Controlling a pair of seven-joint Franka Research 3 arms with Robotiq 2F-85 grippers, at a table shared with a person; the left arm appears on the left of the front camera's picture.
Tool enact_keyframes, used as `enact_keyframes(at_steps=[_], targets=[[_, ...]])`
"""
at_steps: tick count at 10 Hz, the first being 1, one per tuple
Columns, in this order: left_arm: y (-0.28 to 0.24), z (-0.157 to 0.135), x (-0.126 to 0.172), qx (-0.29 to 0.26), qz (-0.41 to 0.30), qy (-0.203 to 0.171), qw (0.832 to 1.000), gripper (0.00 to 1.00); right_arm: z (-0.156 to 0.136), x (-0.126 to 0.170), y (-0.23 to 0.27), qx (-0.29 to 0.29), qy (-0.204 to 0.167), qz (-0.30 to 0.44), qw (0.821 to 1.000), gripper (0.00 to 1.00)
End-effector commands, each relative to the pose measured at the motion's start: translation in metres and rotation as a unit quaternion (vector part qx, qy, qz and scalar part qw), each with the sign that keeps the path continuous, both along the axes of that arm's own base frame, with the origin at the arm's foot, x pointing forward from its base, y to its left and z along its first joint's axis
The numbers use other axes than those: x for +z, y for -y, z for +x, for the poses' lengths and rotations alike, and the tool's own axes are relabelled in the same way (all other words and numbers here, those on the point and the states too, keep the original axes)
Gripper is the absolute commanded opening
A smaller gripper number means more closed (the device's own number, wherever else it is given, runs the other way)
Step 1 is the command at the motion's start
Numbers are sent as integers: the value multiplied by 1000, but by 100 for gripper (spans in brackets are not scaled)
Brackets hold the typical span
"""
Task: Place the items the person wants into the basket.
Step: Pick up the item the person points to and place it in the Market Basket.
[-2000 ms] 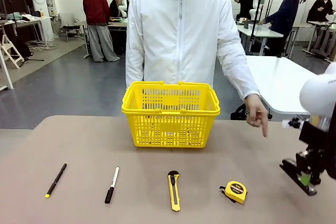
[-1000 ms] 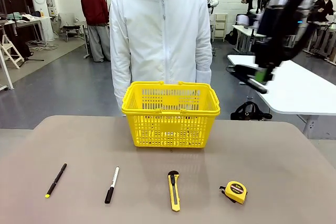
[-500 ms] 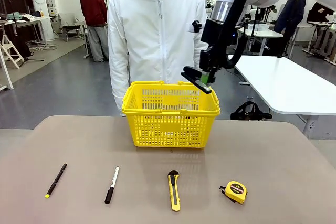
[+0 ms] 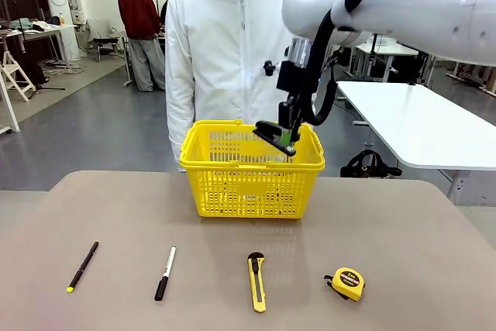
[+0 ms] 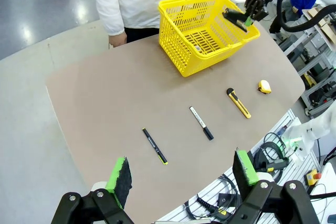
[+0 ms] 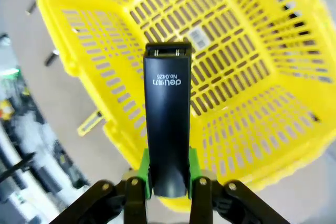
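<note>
My right gripper hangs over the yellow basket and is shut on a flat black stapler; its tip points down into the basket's open top. On the near table lie the white marker with a black cap and the yellow-and-black tape measure. Behind the basket stands the person in a white jacket. My left gripper is high above the near table edge, open and holding nothing. From there I see the marker, the tape measure and the basket.
A black pen with a yellow tip lies left of the marker. A yellow utility knife lies between the marker and the tape measure. The person's hand rests at the far table edge. Another white table stands behind on the right.
My right arm has swung from the right side up and over to the basket, carrying the black stapler, and has dropped a little lower above it. The things on the table have not moved.
</note>
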State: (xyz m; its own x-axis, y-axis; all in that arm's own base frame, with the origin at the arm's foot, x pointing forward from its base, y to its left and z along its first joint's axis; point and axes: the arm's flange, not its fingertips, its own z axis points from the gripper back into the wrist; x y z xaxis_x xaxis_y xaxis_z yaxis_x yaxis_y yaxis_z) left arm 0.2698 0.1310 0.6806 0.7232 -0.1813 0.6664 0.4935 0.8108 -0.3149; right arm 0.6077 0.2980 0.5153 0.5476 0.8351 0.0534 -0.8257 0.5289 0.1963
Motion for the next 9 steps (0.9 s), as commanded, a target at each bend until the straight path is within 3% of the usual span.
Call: enact_keyframes(at_steps=[1, 4, 9], targets=[[-2, -1, 0, -9, 0, 3, 1000, 100, 9, -21, -12, 30, -31, 0, 999, 14], [-2, -1, 0, -9, 0, 3, 1000, 100, 12, -45, -18, 45, -45, 11, 998, 14], [-2, -1, 0, -9, 0, 3, 1000, 100, 17, -54, -21, 60, -15, 28, 998, 14]])
